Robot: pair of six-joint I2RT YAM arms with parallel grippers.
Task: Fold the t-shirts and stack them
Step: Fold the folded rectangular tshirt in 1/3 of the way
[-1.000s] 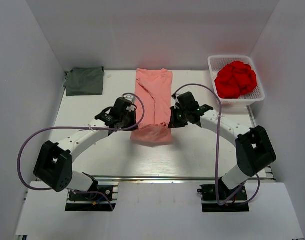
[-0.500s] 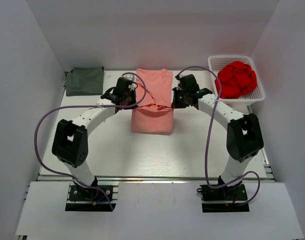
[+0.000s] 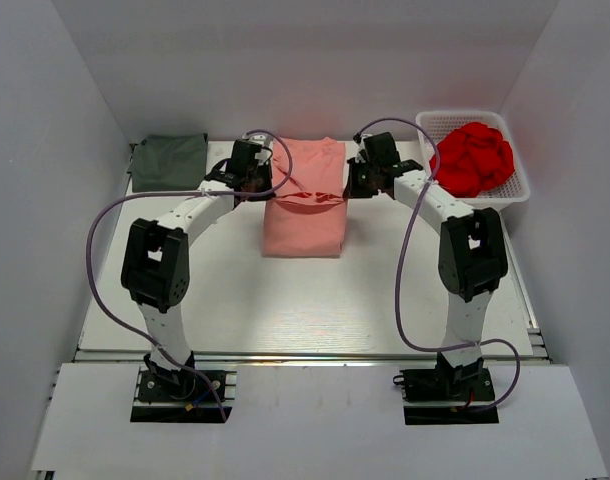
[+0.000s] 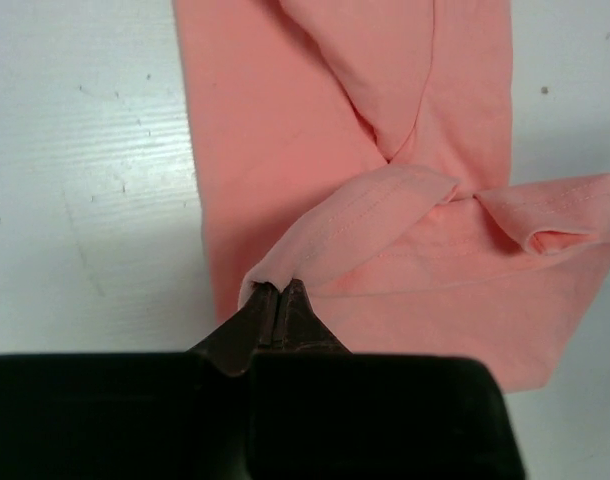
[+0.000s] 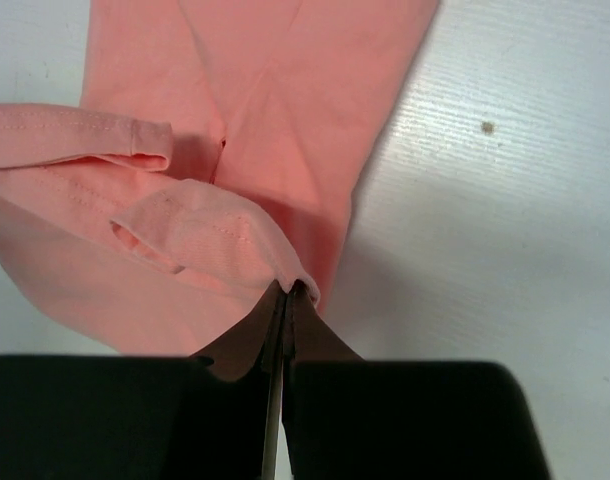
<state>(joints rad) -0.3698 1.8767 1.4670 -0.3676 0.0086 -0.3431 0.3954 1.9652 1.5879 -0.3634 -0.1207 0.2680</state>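
The salmon-pink t-shirt [image 3: 305, 205] lies at the table's back centre, its near part folded up over itself. My left gripper [image 3: 262, 192] is shut on the shirt's hem corner at the left side; the left wrist view shows the pinched cloth [image 4: 315, 240] at my gripper [image 4: 278, 290]. My right gripper [image 3: 347, 190] is shut on the hem corner at the right side; the right wrist view shows that cloth [image 5: 200, 235] at my gripper [image 5: 289, 291]. The dark grey-green t-shirt [image 3: 169, 161] lies folded at the back left.
A white basket [image 3: 521, 190] at the back right holds a crumpled red cloth [image 3: 472, 158]. White walls enclose the table on the left, back and right. Both arms' cables arch over the table.
Both grippers have carried the pink shirt's near hem away from the bases toward the back, folding the lower part over the upper part. The arms now stretch far out.
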